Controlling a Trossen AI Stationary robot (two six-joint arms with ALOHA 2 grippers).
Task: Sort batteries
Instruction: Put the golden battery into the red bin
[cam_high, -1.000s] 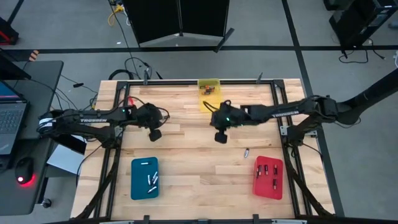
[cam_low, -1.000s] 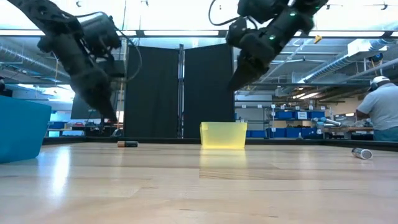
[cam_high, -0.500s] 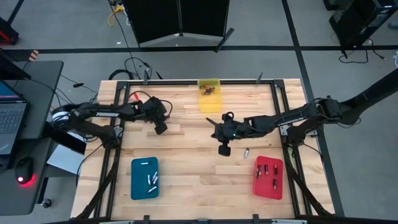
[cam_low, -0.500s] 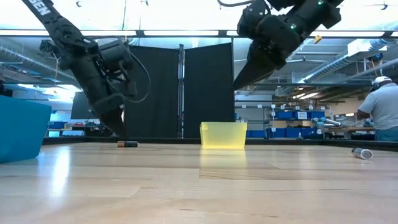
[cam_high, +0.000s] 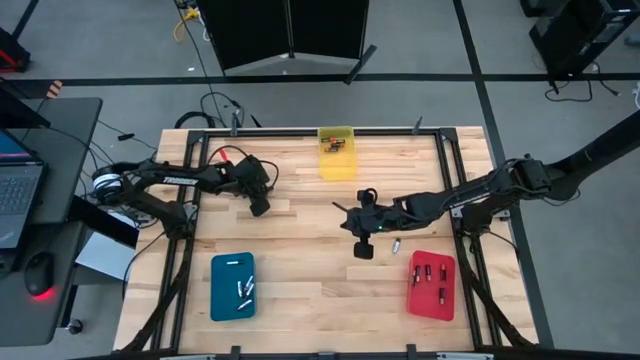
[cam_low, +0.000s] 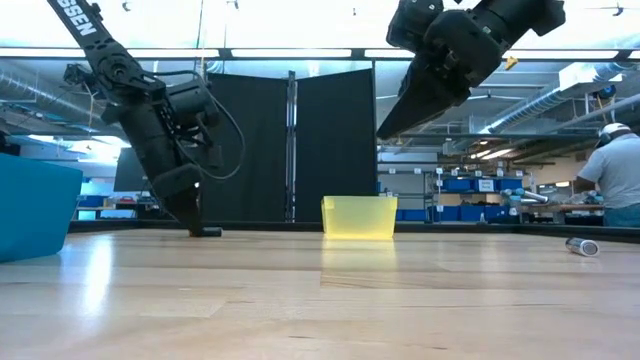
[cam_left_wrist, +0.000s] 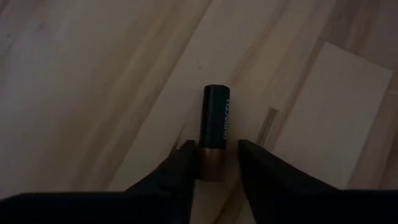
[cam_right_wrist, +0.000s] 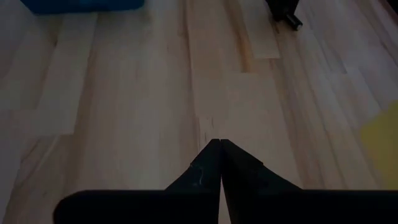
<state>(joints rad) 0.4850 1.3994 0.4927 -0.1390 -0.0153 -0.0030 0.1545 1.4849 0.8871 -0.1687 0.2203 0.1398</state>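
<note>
A dark battery with a copper end (cam_left_wrist: 216, 130) lies on the wood at the table's far left (cam_low: 211, 232). My left gripper (cam_left_wrist: 214, 158) is down at it, open, one finger on each side of its copper end (cam_high: 259, 208). My right gripper (cam_right_wrist: 220, 149) is shut and empty, up in the air right of the table's middle (cam_high: 362, 250). A silvery battery (cam_high: 396, 243) lies on the wood just to its right. More batteries lie in the blue tray (cam_high: 233, 286), the red tray (cam_high: 432, 285) and the yellow bin (cam_high: 336, 152). My left gripper's fingers (cam_left_wrist: 186, 163) stand on either side of the battery's copper end (cam_left_wrist: 212, 165), slanting down from above and lying along the battery. The battery lies flat on the table. I cannot tell whether either finger touches it.
The blue tray sits near the front left, the red tray near the front right, the yellow bin at the far edge's middle. Bare wood lies between them. A person stands in the room behind, at the low view's right.
My left gripper has gone down and a little toward the far right, coming to the table at the dark battery. My right gripper has swung toward the table's near edge, staying high above the wood.
</note>
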